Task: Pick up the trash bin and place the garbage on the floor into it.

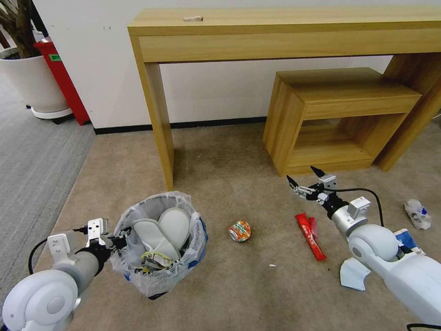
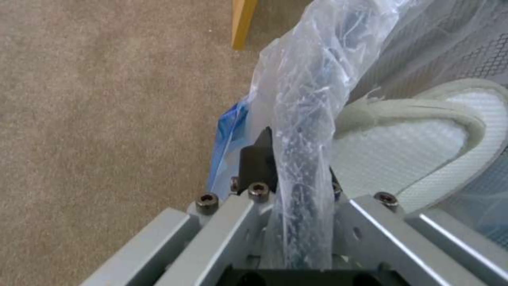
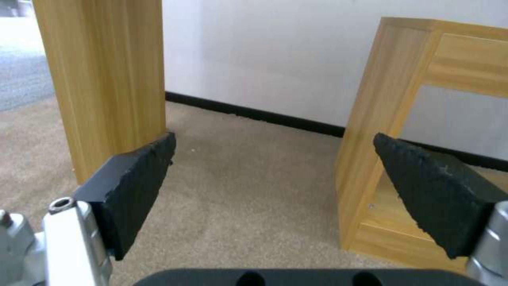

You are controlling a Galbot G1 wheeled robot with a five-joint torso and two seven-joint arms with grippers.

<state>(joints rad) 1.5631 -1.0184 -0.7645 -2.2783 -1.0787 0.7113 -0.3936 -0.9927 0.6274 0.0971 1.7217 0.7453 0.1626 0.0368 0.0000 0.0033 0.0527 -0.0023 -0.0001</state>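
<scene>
Left gripper point(image 1: 120, 241) fingers pinch the bin point(image 1: 158, 246) rim; the bin, two slippers point(image 1: 163, 232) inside, is held up off the floor point(image 1: 239, 285). Right gripper point(image 1: 304, 179), fingers spread, hovers beyond the red wrapper point(image 1: 311, 236); can point(image 1: 239, 231) between

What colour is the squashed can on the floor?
Orange and white with some green, best seen in the head view: the can.
</scene>
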